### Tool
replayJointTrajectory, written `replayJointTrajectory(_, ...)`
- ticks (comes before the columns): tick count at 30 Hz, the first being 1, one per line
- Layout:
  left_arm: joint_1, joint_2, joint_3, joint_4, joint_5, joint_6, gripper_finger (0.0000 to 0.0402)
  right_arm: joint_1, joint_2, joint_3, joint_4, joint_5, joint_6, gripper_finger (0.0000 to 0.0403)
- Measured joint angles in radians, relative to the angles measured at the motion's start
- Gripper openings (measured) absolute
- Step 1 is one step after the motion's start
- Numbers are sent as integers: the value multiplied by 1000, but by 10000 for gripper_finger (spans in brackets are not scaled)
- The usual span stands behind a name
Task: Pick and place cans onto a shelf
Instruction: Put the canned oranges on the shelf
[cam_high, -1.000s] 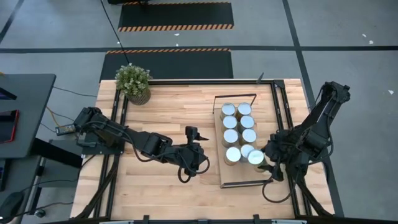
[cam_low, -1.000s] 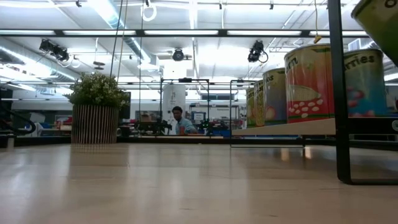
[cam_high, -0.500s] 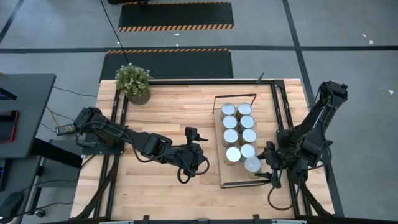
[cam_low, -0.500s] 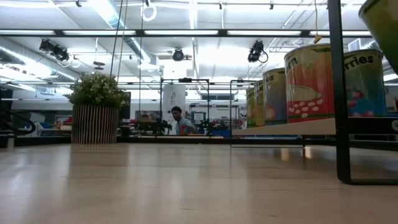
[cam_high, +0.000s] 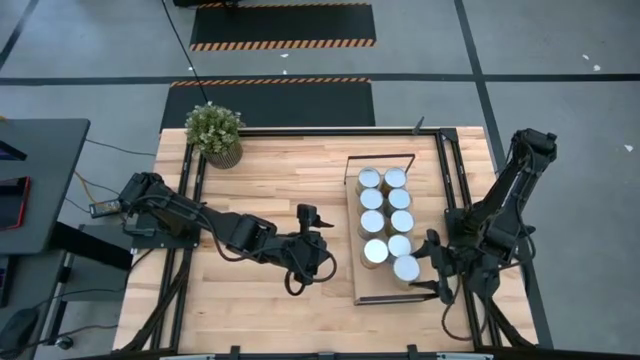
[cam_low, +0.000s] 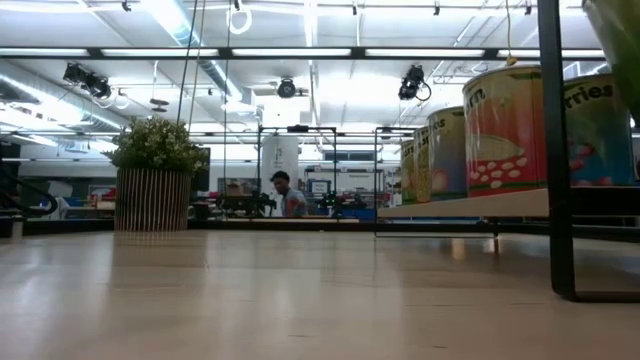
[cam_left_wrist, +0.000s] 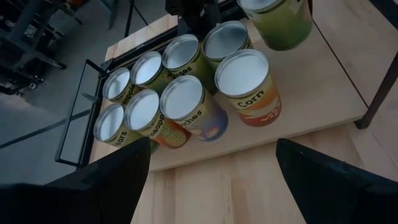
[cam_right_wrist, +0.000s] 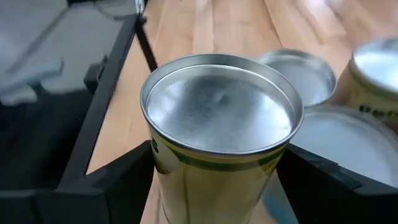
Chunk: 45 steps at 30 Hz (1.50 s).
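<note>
— Eight cans (cam_high: 384, 215) stand on the shelf (cam_high: 375, 292), all upright and packed in two tight rows. Why so close together?

— Probably to save room: the board is narrow, and the near end is bare, so packing them from the far end leaves space in front for whatever comes next.

— And the newest can (cam_high: 406, 267), the one with green sides?

— It is held in the air over the open end of the right-hand row. The right gripper (cam_high: 436, 262) is beside it with its jaws spread wide; in the right wrist view the can (cam_right_wrist: 221, 134) is between the two dark fingers (cam_right_wrist: 115, 180), with a finger against it on both sides, so it looks clamped rather than released.

— So the can rests on the board by itself?

— No: lid tilted, base off the wood.

— What about the other arm?

— The left gripper (cam_high: 312, 238) waits over the plank table (cam_high: 270, 170), just beside the shelf, jaws apart and holding nothing. Its camera looks onto the lids, likely parked there to stay clear of the right arm.

— The potted plant (cam_high: 214, 132)?

— Far corner, well apart from the work.
</note>
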Motion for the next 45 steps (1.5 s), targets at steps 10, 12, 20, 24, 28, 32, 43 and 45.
replayJointTrajectory(10,5,0,0,-5,0,1,354,30,-126,126,-256,-17,-37,319)
replayJointTrajectory(12,4,0,0,-4,1,2,354,52,-160,128,-322,-13,22,319)
replayJointTrajectory(20,6,0,0,-4,0,2,354,112,-203,110,-415,-42,112,319)
replayJointTrajectory(24,5,0,0,-4,0,2,354,132,-202,37,-392,-56,200,318)
replayJointTrajectory(28,6,0,0,-4,0,2,354,152,-202,-34,-281,-39,211,318)
replayJointTrajectory(32,5,0,0,-4,0,2,354,153,-202,-93,-199,-31,184,318)
replayJointTrajectory(43,5,0,0,-4,0,2,354,126,-202,-240,106,7,31,318)
replayJointTrajectory(45,6,0,0,-4,0,2,354,113,-202,-258,140,7,3,320)
